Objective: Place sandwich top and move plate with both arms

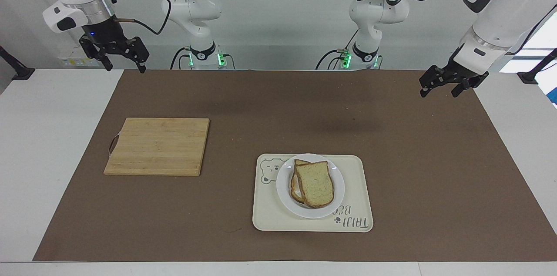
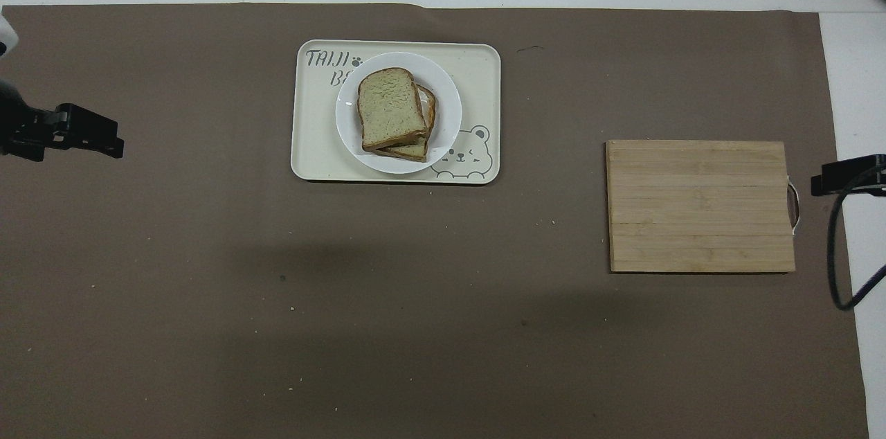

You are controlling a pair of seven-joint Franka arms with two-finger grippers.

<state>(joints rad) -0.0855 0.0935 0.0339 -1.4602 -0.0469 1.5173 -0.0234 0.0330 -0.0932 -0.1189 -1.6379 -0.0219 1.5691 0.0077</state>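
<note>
Locate the sandwich top (image 1: 314, 182), a plain slice of pale speckled bread with a brown crust, lying flat on a second crusted slice (image 1: 296, 180) and set slightly askew to it. Note the small round white plate (image 1: 339, 186) under both slices, resting on the cream rectangular tray with a bear drawing (image 1: 270, 215). Note the bare rectangular wooden cutting board (image 1: 157, 146) well apart from the tray, toward the right arm's end of the brown table mat (image 1: 261, 106).

Read the black claw-like left gripper (image 1: 438, 92) as raised over the mat's corner at the left arm's end, fingers spread, holding nothing. Read the black claw-like right gripper (image 1: 125, 68) as raised over the mat's edge at the right arm's end, likewise spread and empty, waiting.

Judge the placing step as complete and the plate move as not yet begun.

For the next move, bring both grippers down to the plate, one at each side of its rim. Approach low enough to catch the rim above the tray surface. Close on bare rim only, clear of the bread. Lift with both arms together and keep the plate level: expect the offset top slice to slide on any tilt.
</note>
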